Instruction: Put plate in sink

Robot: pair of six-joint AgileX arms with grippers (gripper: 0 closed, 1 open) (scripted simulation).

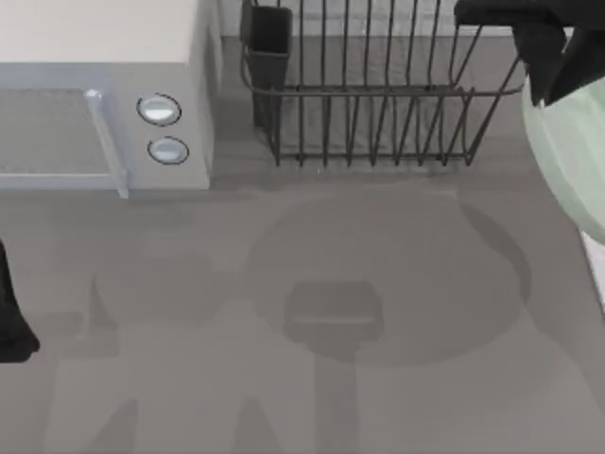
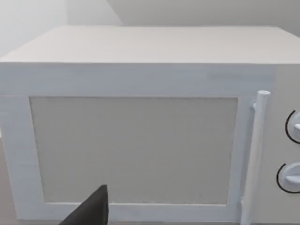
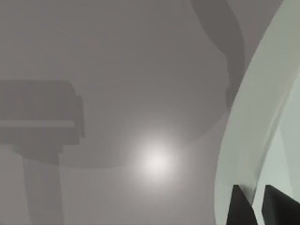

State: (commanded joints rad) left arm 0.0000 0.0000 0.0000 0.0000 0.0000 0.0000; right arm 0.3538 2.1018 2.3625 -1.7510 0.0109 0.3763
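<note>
Gripping the plate (image 1: pixel 572 156) by its rim, the right claw (image 3: pixel 255 206) hangs at the table's right edge; left claw (image 2: pixel 91 211) — fingers indiscernible — faces the microwave (image 2: pixel 140 131).

No text, label, brand, number or sign can be read on anything here.

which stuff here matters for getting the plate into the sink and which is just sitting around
Job:
- plate, held at the table's right edge
- right pincer, clamped on the plate's rim
- sink edge, pale strip under the plate

Just there:
- microwave
- dish rack
- left pincer, parked at left
</note>
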